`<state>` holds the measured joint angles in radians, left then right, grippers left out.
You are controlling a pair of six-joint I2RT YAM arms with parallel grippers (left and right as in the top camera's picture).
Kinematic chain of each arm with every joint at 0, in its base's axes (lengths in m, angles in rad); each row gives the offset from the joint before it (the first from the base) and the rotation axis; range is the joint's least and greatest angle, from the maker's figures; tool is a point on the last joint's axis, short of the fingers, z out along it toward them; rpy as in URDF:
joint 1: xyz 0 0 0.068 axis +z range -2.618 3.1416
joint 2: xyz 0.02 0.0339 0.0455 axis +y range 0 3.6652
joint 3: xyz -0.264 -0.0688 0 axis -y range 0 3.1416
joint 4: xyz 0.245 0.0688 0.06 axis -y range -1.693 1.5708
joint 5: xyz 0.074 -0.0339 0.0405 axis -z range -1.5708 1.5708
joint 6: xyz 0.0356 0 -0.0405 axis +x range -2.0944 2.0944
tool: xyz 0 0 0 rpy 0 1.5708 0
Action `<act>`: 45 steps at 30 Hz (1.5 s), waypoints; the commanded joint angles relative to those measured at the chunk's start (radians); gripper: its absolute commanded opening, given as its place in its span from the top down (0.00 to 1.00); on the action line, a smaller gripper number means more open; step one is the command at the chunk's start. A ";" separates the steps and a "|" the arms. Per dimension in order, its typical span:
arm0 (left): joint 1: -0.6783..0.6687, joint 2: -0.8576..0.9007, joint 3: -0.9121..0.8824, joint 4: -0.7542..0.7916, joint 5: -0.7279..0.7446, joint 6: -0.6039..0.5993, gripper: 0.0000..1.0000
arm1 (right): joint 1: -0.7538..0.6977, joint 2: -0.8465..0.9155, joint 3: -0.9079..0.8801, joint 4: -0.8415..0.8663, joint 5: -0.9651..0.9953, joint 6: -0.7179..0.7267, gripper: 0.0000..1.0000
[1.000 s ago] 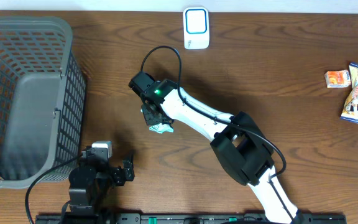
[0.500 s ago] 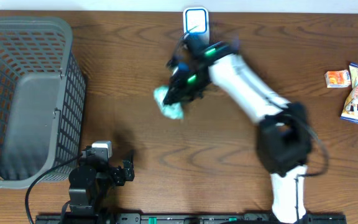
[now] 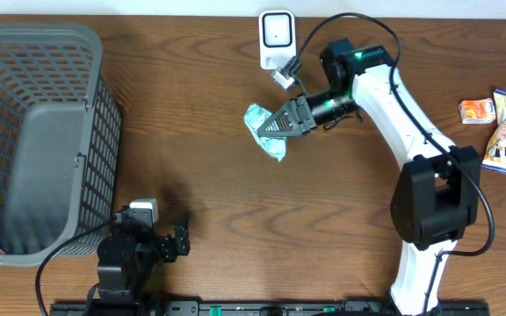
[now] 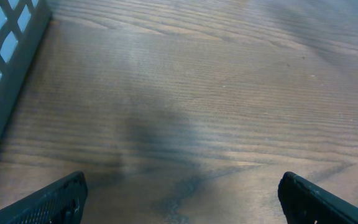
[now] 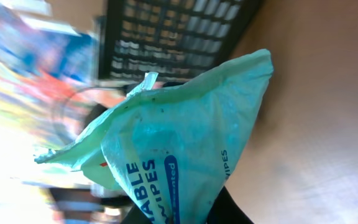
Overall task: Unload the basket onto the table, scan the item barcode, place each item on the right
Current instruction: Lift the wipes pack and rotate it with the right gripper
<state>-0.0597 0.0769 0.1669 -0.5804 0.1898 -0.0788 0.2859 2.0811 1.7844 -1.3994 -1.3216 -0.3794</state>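
Teal wipes packet clamped in right fingers, near the white scanner; left fingers apart. Scan judged not yet done.

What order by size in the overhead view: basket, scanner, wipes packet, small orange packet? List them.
1. basket
2. scanner and wipes packet: they look alike, and the packet is held up nearer the camera, so unranked
3. small orange packet

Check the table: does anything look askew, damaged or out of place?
The teal wipes packet looks creased and bent, pinched at an angle in the right gripper near the white scanner. Nothing appears spilled or broken otherwise.
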 commanded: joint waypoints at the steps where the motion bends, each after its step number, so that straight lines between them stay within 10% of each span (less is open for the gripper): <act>1: 0.002 -0.002 -0.013 -0.002 0.012 -0.009 0.02 | -0.044 0.005 0.000 -0.109 -0.097 0.187 0.99; 20: 0.002 -0.002 -0.013 -0.002 0.012 -0.009 0.02 | -0.363 0.004 -0.008 -0.303 0.194 0.518 0.99; 37: 0.002 -0.002 -0.013 -0.002 0.012 -0.009 0.02 | -0.334 0.004 -0.008 -0.153 0.394 0.175 0.99; 45: 0.002 -0.002 -0.013 -0.002 0.012 -0.009 0.02 | -0.129 0.000 -0.037 -0.303 0.185 -0.440 0.99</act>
<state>-0.0597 0.0769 0.1669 -0.5804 0.1898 -0.0788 0.0841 2.0823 1.7649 -1.6970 -1.0332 -0.5175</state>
